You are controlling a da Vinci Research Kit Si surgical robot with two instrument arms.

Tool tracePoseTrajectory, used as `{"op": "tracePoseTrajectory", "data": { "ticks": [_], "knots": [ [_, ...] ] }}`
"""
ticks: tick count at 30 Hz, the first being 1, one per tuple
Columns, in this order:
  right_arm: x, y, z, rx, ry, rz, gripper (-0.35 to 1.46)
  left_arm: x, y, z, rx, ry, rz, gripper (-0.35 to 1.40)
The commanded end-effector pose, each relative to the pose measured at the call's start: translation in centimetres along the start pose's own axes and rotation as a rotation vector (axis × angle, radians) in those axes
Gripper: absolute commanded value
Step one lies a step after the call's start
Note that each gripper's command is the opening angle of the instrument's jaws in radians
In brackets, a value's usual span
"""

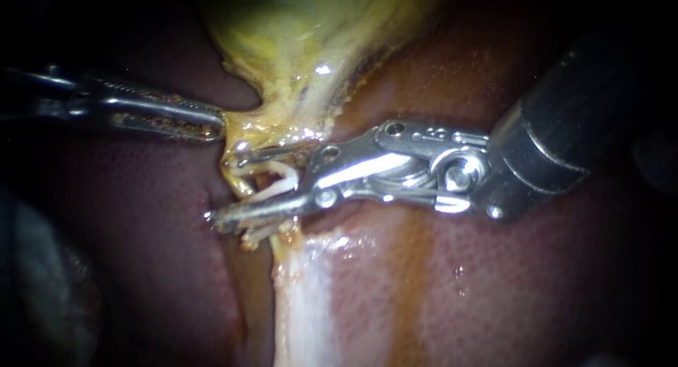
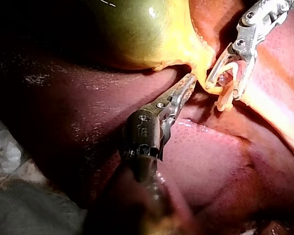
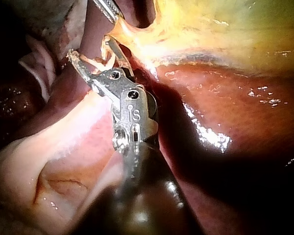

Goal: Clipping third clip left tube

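Observation:
My right instrument [image 1: 226, 187] comes in from the right. Its jaws stand wide apart, holding a pale clip [image 1: 282, 178] that lines both of them. They straddle a thin yellowish tube [image 1: 240, 183] just below the gallbladder's neck. In the left wrist view the clip [image 2: 230, 66] shows as a U inside those jaws [image 2: 223, 89]. My left instrument [image 1: 215, 123] reaches in from the left, its jaws shut on yellow tissue at the gallbladder [image 1: 296, 28] neck, close above the right instrument's upper jaw. Small pale pieces [image 1: 253, 233] hang under the lower jaw; what they are is unclear.
Reddish-brown liver [image 1: 494, 289] lies to the left and right of the site and below it. A pale glistening band of tissue [image 1: 311, 296] runs down from the tube. The green-yellow gallbladder [image 2: 132, 29] lies ahead of my left instrument [image 2: 186, 85].

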Motion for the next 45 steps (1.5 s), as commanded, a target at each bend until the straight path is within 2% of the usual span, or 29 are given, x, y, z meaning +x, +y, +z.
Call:
{"op": "tracePoseTrajectory", "data": {
  "ticks": [1, 9, 18, 24, 35, 39, 45],
  "knots": [
    [0.00, -0.01, -0.02, 0.000, 0.000, -0.001, 0.45, 0.00, 0.00, 0.00, -0.001, 0.000, 0.000, -0.35],
    [-0.06, -0.08, -0.27, 0.010, -0.002, -0.002, 0.47, 0.00, 0.00, 0.00, -0.001, 0.000, 0.000, -0.35],
    [-0.15, -0.05, -0.47, 0.000, 0.001, 0.020, 0.47, 0.00, 0.00, -0.01, 0.001, 0.000, 0.000, -0.35],
    [-0.24, 0.05, -0.58, -0.005, 0.001, 0.054, 0.47, 0.00, 0.00, -0.01, 0.001, 0.000, 0.000, -0.35],
    [-0.52, 0.37, -0.47, -0.018, -0.004, 0.091, 0.50, 0.00, 0.00, -0.01, 0.002, 0.001, 0.000, -0.35],
    [-0.52, 0.43, -0.45, -0.021, 0.004, 0.092, 0.50, 0.00, 0.00, -0.01, 0.002, 0.001, 0.000, -0.35],
    [-0.45, 0.46, -0.28, -0.009, 0.047, 0.112, 0.50, 0.01, 0.00, -0.01, 0.002, 0.001, 0.000, -0.35]
  ]
}}
